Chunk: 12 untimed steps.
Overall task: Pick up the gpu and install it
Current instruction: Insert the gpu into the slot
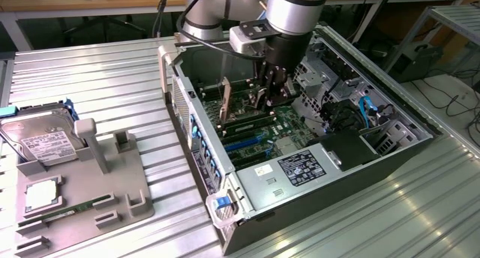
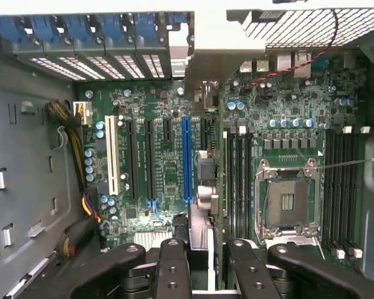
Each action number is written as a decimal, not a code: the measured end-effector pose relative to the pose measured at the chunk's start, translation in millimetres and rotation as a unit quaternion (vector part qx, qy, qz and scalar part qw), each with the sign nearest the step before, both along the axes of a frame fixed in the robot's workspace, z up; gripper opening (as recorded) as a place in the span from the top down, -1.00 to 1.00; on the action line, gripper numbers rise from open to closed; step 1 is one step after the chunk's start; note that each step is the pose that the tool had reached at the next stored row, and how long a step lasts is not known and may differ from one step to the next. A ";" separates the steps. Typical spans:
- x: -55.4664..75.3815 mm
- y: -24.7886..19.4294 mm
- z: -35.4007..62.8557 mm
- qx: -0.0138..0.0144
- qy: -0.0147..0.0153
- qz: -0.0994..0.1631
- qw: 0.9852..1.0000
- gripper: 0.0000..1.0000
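the pincer point(image 1: 266, 103) is down inside the open computer case point(image 1: 191, 95), its two black fingers point(image 2: 173, 269) closed on the gpu point(image 2: 202, 208). from the wrist the card is seen edge-on between the finger pads, a thin dark strip running away from the pincer toward the rear wall of the case. in the exterior view the gpu point(image 1: 248, 122) stands on its long edge over the motherboard point(image 1: 259, 148), with its bracket end toward the exterior view's left. whether its lower edge is already in a slot cannot be told.

just beside the card on the motherboard point(image 2: 162, 180) lies a long blue slot point(image 2: 187, 156), parallel to it, then black slots and a white slot point(image 2: 110, 156) further off. on the card's other side are memory slots point(image 2: 237, 180) and the cpu socket point(image 2: 287, 202) with its metal frame. a row of blue clips point(image 2: 81, 28) lines the rear wall of the case.

the case lies on its side on a ribbed metal table point(image 1: 112, 72), open face up, with the labelled power supply point(image 1: 300, 168) at its near end. well apart from it, at the exterior view's left, a grey holder tray point(image 1: 112, 173) sits on the table carrying a silver hard drive point(image 1: 41, 143), a square chip point(image 1: 41, 193) and a narrow green memory stick point(image 1: 67, 210).
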State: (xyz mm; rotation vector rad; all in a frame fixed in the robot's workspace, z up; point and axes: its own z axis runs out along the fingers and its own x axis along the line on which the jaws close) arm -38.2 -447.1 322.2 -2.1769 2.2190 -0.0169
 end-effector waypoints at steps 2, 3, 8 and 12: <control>-0.1 0.0 -2.1 0.000 0.000 0.001 1.000 0.44; -0.1 0.0 -3.0 0.000 -0.001 0.002 1.000 0.44; -0.4 0.1 -7.4 0.000 0.000 0.024 1.000 0.44; -0.7 0.1 -11.2 0.000 0.000 0.028 1.000 0.44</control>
